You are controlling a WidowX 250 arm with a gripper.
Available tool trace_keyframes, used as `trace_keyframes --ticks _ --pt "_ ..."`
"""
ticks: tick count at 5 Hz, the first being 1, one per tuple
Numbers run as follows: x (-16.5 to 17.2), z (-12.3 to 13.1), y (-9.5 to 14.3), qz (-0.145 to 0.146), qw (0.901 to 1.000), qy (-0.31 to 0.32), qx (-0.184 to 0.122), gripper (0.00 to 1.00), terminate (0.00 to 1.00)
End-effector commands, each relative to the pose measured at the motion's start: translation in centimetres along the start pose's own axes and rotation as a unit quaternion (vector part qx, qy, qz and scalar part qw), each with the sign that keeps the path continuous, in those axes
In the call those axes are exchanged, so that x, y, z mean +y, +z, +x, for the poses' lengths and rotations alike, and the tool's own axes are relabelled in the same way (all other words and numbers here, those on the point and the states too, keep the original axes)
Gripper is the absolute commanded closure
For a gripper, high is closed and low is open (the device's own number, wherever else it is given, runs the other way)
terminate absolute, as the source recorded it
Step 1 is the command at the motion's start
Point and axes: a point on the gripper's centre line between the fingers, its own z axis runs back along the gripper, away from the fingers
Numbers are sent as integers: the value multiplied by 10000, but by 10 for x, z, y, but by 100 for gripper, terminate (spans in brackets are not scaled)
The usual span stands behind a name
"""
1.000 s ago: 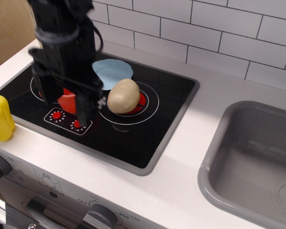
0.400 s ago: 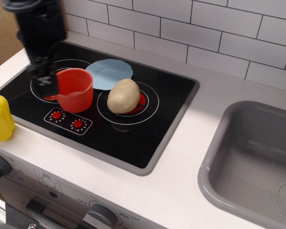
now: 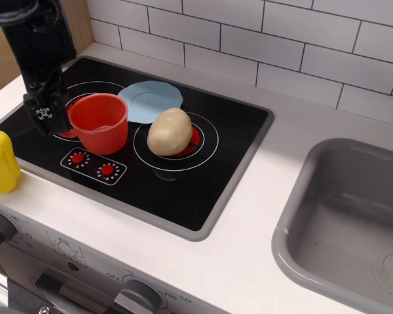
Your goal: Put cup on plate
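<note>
Red-orange, the cup (image 3: 99,122) was seen upright on the stove (image 3: 203,190), its far edge just beside the blue plate (image 3: 147,101). The hand (image 3: 44,112) was placed just left of the cup and nothing was held by it; how far it was open could not be told. The potato (image 3: 169,131) was found right of the cup.

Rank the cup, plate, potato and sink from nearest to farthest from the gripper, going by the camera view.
From the gripper at the stove's left edge:
1. Cup, right beside it on the left burner.
2. Plate, behind the cup toward the tiled wall.
3. Potato, on the right burner, to the right of the cup.
4. Sink, far right, off the stove.
</note>
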Motion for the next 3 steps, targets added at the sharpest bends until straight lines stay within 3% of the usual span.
trace_keyframes --ticks 1,2,3 --pt "19 10 1 128 9999 -80 48 0 0" --pt "19 12 -9 257 9988 -329 240 0 0" --pt "16 12 -20 446 9980 -401 179 0 0"
